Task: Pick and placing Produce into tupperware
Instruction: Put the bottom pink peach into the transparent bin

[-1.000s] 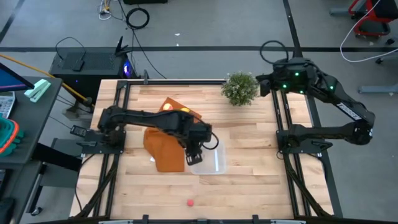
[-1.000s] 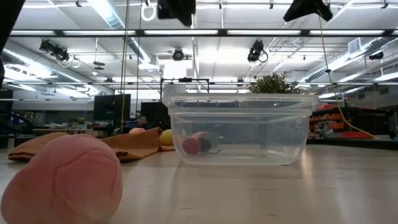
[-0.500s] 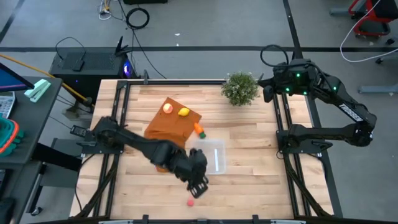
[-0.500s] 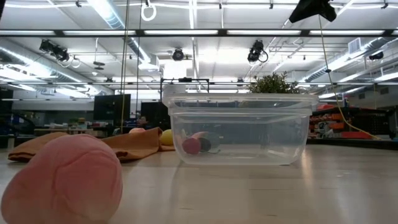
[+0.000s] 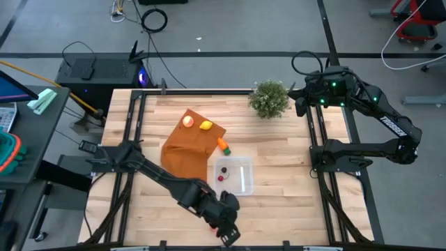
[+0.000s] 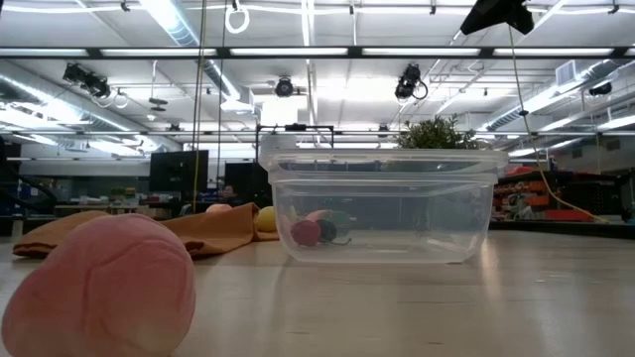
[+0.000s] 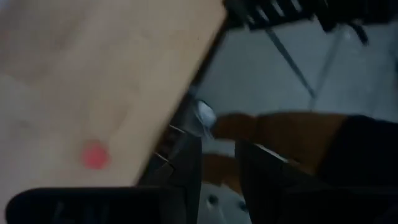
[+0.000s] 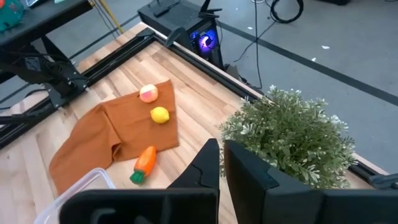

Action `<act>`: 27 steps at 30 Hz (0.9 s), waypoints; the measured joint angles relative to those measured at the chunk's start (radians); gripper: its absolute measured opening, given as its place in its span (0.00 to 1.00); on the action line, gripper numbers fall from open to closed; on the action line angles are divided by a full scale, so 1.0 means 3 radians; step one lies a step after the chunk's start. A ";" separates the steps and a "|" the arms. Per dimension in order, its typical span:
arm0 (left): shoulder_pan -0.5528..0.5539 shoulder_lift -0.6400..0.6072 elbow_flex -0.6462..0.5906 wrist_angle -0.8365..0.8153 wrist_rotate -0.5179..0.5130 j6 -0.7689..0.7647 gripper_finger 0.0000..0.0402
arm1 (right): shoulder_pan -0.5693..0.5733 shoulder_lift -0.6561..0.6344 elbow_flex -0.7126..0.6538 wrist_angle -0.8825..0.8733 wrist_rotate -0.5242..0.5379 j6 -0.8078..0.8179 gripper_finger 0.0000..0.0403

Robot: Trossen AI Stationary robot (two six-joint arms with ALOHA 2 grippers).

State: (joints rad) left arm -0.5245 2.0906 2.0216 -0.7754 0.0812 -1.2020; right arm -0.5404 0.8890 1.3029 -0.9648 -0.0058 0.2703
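Observation:
The clear tupperware (image 5: 240,178) stands mid-table, also plain in the low view (image 6: 382,203), with a small red piece (image 5: 221,178) and a small dark piece (image 5: 224,169) on its floor. The red-yellow fruit (image 5: 188,120) and lemon (image 5: 206,125) lie on the orange-brown cloth (image 5: 187,152); the carrot (image 5: 223,146) lies at its edge. The red-pink piece (image 7: 94,155) rests on the wood near the table's near edge, large in the low view (image 6: 99,288). My left gripper (image 5: 228,233), open and empty, hangs over that near edge beside the piece (image 7: 217,142). My right gripper (image 8: 222,158) is shut, raised by the plant.
A bushy potted plant (image 5: 270,97) stands at the far right of the table, just under my right arm (image 5: 334,90). Black frame rails run along the table's left and right sides. Bare wood lies right of the tupperware and along the near edge.
My left gripper has left its place above the tupperware and swept toward the table's near edge, ending beside the spot where the red-pink piece lies, so the high view now shows only part of that piece. The pieces in the tupperware have stayed where they were.

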 joint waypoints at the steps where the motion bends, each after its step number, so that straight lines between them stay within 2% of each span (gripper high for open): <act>1: 0.0021 0.0022 0.0000 0.0105 0.0117 -0.0009 0.26 | 0.0000 0.0000 0.0000 0.0001 -0.0002 -0.0001 0.00; 5: 0.0103 0.0064 0.0004 0.0673 0.0245 0.0197 0.25 | 0.0000 0.0000 0.0000 0.0000 -0.0002 -0.0006 0.00; 12: 0.0155 0.0071 0.0004 0.0839 0.0223 0.0399 0.19 | 0.0001 0.0000 0.0000 -0.0049 -0.0029 -0.0006 0.00; 17: 0.0218 0.0071 0.0003 0.1185 0.0827 0.0050 0.17 | 0.0001 0.0000 0.0000 -0.0052 -0.0032 -0.0027 0.00; 21: 0.0237 0.0071 0.0023 0.1648 0.0876 -0.0154 0.15 | 0.0001 0.0000 0.0000 -0.0052 -0.0032 -0.0077 0.00; 27: 0.0214 0.0184 0.0440 0.1044 0.0881 0.0035 0.03 | 0.0000 0.0000 0.0000 -0.0101 -0.0034 -0.0139 0.00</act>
State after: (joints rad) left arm -0.4604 2.1456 2.1535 -0.4623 0.3454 -1.1916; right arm -0.5404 0.8890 1.3029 -0.9950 -0.0160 0.2285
